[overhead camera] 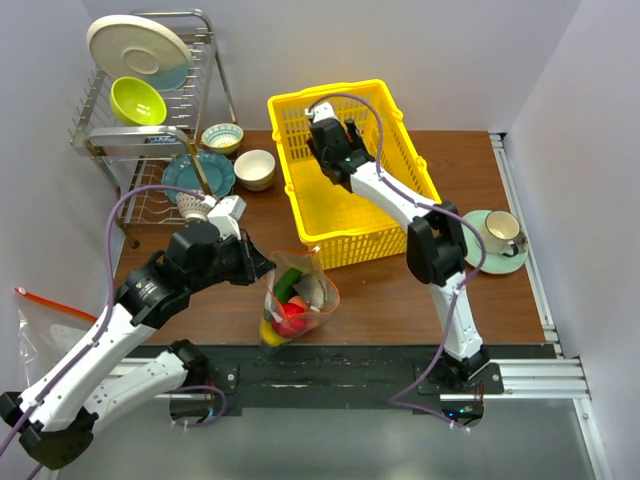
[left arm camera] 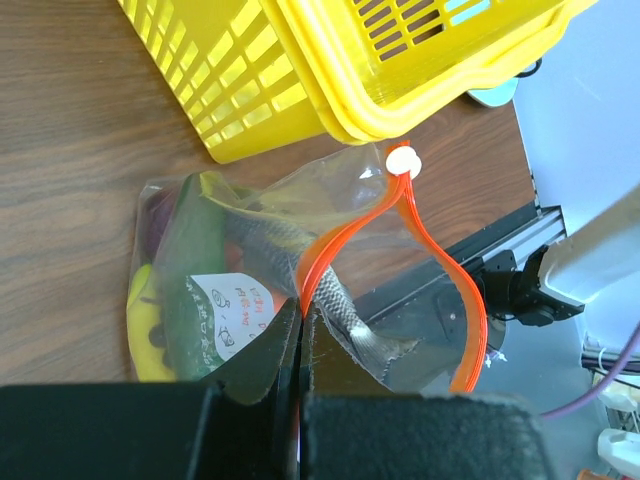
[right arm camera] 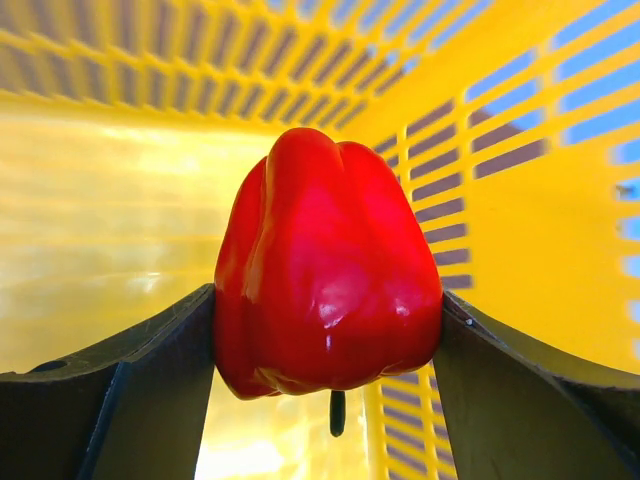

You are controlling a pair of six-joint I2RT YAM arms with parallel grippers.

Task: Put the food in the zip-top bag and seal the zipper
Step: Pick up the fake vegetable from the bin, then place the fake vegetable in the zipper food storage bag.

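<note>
Here, the left claw (left arm camera: 300, 318) pinched the zipper (left arm camera: 345, 238), the zip-top bag (overhead camera: 318, 296) at six o'clock of the basket (overhead camera: 290, 170); the right claw (right arm camera: 327, 300) clamped the red pepper (right arm camera: 320, 230), which might snag the slack mouth.

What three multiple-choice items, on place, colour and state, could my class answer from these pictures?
1. Where is the red pepper? A on the floor; B in the right gripper, inside the yellow basket; C in a drawer.
2. What colour is the zipper? A blue; B green; C red-orange.
3. How is the zip-top bag at its mouth? A open; B sealed; C knotted.
Key: 1B, the fingers clamp it with basket walls around; 2C, the strip shows red-orange; 3A, its two strands gape while the left gripper pinches the strip.
</note>
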